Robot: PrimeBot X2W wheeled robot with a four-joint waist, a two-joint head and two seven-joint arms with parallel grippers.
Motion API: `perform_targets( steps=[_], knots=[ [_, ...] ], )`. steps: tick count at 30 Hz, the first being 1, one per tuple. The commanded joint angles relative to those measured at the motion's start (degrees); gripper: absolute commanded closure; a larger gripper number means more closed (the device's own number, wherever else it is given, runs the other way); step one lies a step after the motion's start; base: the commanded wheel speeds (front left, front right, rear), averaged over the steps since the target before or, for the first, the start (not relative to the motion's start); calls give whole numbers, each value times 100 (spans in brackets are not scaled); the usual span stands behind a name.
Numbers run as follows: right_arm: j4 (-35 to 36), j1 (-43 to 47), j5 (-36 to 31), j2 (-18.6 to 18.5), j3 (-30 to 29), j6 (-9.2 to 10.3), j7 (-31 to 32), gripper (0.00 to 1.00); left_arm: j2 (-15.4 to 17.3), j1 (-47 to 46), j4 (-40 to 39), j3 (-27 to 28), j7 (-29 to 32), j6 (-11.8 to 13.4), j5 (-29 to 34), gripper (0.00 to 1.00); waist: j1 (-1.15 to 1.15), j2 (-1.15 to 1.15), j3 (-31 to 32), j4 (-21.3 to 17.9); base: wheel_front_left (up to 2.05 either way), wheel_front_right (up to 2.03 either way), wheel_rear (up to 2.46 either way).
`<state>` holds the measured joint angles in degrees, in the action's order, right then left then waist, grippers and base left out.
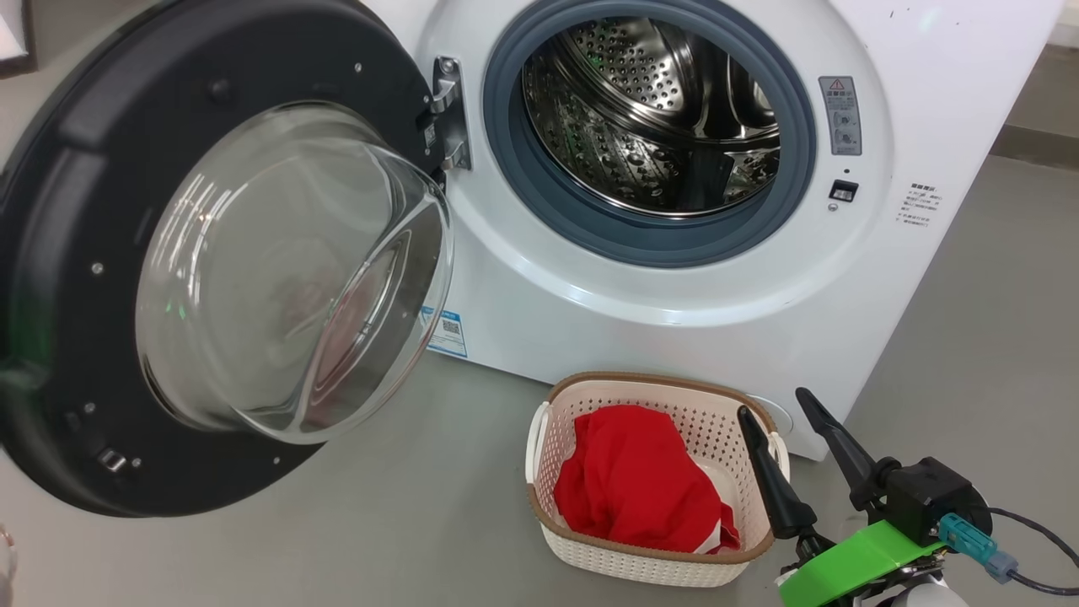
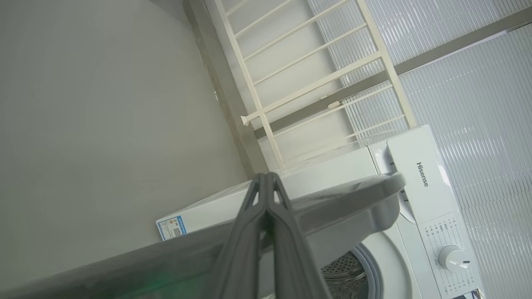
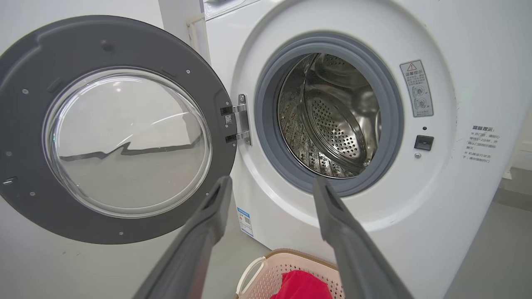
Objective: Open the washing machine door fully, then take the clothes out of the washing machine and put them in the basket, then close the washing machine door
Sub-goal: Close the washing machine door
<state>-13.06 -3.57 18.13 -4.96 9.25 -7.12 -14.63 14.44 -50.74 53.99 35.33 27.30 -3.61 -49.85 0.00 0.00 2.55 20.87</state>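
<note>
Your left gripper: jaws closed, washing machine reading Hisense to their right. Your right gripper: jaws open, blue sticker between them.

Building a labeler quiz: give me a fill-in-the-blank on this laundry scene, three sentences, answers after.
1. The red clothes lie in the ____.
2. Past the open washing machine door, the steel drum is ____.
3. The left end effector is shut; the right end effector is ____.

Missing words: basket; empty; open.
</note>
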Motion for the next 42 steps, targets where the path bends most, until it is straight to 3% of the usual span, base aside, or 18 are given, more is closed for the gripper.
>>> perform_targets(
  steps=[1, 15, 23, 35, 42],
  knots=[
    [159, -142, 70, -5, 112, -36, -37, 0, -22, 23, -189, 17, 270, -114, -136, 100, 0, 0, -14, 4, 0, 0, 0],
    [199, -110, 71, 15, 18, -36, -37, 0, -835, 687, -1261, 194, 992, -200, -805, 100, 0, 0, -85, 94, 0, 0, 0],
    [192, -106, 67, 11, -7, -36, -37, 0, -1137, 1211, -2236, -49, 1392, -49, -1225, 100, 0, 0, -104, 140, 0, 0, 0],
    [193, -165, 52, 8, -17, -36, -37, 0, -1155, 2236, -3663, -1588, 977, 429, -2738, 100, 0, 0, -169, 112, 0, 0, 0],
    [191, -203, 63, 4, -18, -36, -37, 0, -1156, 2848, -4613, -2355, 558, 756, -3226, 100, 0, 0, -214, 62, 0, 0, 0]
  ],
)
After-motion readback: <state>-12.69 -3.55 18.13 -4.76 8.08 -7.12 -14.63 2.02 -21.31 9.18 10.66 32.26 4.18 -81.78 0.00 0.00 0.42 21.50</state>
